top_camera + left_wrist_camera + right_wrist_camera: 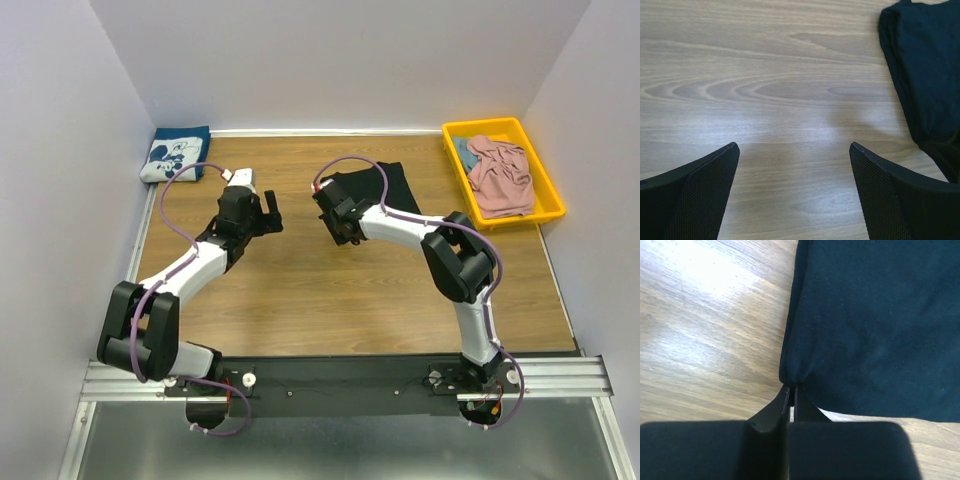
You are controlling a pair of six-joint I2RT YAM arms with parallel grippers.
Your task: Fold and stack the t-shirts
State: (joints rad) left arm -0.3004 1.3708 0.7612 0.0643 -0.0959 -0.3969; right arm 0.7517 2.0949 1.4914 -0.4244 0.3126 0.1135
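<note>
1. The right gripper (791, 392), jaws pinched together, grips a corner of the black t-shirt (400, 188) at top center of the table (330, 300).
2. The left gripper (794, 146) hangs wide open over bare wood, left of that shirt.
3. A navy mouse-print t-shirt (176, 153) lies folded at upper left; a pink t-shirt (500, 175) sits crumpled in the yellow tray (505, 126), upper right.

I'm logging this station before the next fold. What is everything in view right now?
black t-shirt: one, black, far middle of the table
navy t-shirt: one, navy with white print, folded, far left corner
pink t-shirt: one, pink, crumpled in the tray
blue cloth: one, teal-blue, tray's far left corner
tray: one, yellow, far right
table: one, brown wood
left claw: one, black, open over bare wood
right claw: one, black, shut on the black t-shirt's edge
</note>
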